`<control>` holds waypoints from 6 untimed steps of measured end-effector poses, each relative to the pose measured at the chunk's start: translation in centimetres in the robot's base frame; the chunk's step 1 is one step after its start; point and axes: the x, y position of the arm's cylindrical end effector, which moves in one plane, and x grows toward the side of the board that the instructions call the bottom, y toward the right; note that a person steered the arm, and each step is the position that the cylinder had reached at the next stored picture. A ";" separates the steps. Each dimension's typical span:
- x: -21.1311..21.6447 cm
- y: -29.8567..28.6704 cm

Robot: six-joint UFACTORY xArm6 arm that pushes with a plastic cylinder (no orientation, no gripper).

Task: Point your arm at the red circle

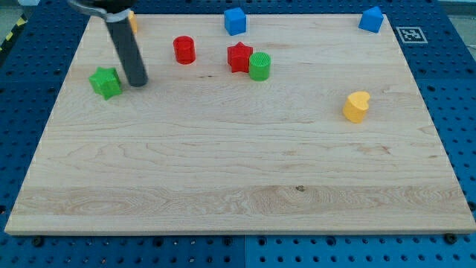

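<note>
Tip [137, 82] sits left of, below red circle [184, 50].

— What do we see on the bench [223, 171]?
— A green star [105, 82] left, a red star [239, 56] touching a green cylinder [259, 66], two blue blocks [235, 21] [371, 19] up top, a yellow heart [357, 106] right.

two red blocks [184, 49], two green blocks [105, 82], two blue blocks [235, 21], two yellow blocks [357, 106]

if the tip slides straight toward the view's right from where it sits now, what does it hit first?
Probably nothing soon: my tip sits right of the green star, and the red cylinder, red star and green cylinder look above that line.
</note>
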 end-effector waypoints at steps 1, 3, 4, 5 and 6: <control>0.3 5.6; 0.5 8.9; 0.5 8.9; 0.6 8.9; 0.1 8.9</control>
